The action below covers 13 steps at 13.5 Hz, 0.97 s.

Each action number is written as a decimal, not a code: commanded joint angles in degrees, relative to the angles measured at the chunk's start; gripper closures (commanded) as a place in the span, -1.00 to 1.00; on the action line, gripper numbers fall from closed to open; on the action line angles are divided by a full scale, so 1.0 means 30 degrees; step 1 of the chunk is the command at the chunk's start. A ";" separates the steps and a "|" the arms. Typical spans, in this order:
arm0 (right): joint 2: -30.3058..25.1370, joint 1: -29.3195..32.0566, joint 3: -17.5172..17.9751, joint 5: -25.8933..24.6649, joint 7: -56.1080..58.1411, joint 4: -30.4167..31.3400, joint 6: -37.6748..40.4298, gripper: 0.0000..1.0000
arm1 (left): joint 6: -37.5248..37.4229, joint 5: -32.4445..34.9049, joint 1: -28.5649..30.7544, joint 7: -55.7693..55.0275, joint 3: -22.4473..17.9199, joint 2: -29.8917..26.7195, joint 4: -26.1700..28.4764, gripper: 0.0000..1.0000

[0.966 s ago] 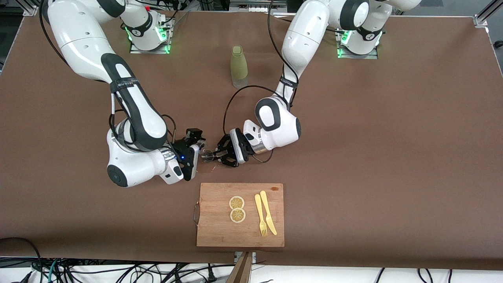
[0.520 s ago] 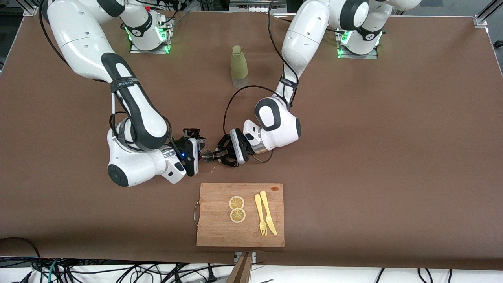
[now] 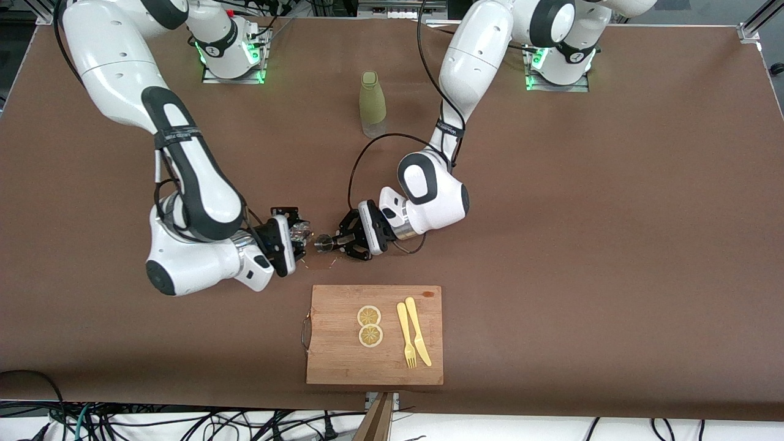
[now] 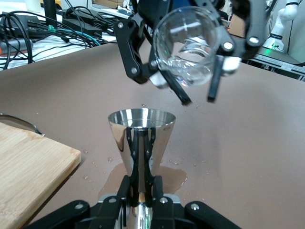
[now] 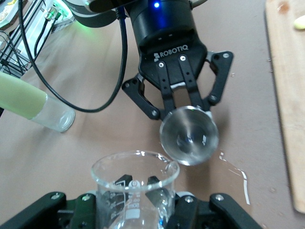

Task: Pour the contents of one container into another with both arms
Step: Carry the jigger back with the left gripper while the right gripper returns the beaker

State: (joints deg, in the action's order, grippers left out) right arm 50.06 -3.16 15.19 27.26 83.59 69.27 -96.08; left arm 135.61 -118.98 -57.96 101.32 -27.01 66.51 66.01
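Observation:
My left gripper (image 3: 329,243) is shut on the waist of the silver jigger (image 3: 322,243), which stands upright just above the table with its upper cone open (image 4: 141,138). My right gripper (image 3: 298,234) is shut on the small clear glass cup (image 3: 301,231). In the left wrist view the glass cup (image 4: 188,47) hangs tilted, mouth toward the jigger, higher than it and apart from it, with drops of clear liquid inside. The right wrist view shows the cup (image 5: 135,183), with printed measure marks, between my own fingers and the jigger (image 5: 189,135) just past its rim.
A wet patch (image 4: 167,175) spreads on the brown table under the jigger. The wooden cutting board (image 3: 334,361), nearer the front camera, carries two lemon slices (image 3: 369,326) and a yellow fork and knife (image 3: 413,338). The olive-green bottle (image 3: 372,104) stands between the arms' bases.
My right gripper has moved only a little with the glass cup, which is still close beside the jigger. The left arm and the jigger have stayed put.

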 commanded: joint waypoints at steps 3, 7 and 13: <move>-0.0015 0.0963 -0.1484 0.2126 0.4118 0.0083 -0.0432 0.49 | -0.4087 -0.0944 0.1649 0.2432 -0.0517 -0.0837 0.1109 1.00; -0.0045 0.1550 -0.4587 0.6632 1.0820 0.1868 -0.0815 0.49 | -1.0001 -0.0798 0.4634 0.5653 -0.0576 -0.1280 0.2546 1.00; 0.0043 0.2342 -0.6820 1.2497 1.7187 0.6027 -0.1196 0.49 | -2.0077 0.4931 0.8943 0.9372 -0.1860 -0.1777 0.4537 1.00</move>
State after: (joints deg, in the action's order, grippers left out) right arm 51.50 3.62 -4.75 60.50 130.53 82.80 -98.82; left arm 82.69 -109.90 -33.62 124.19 -31.31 64.74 74.62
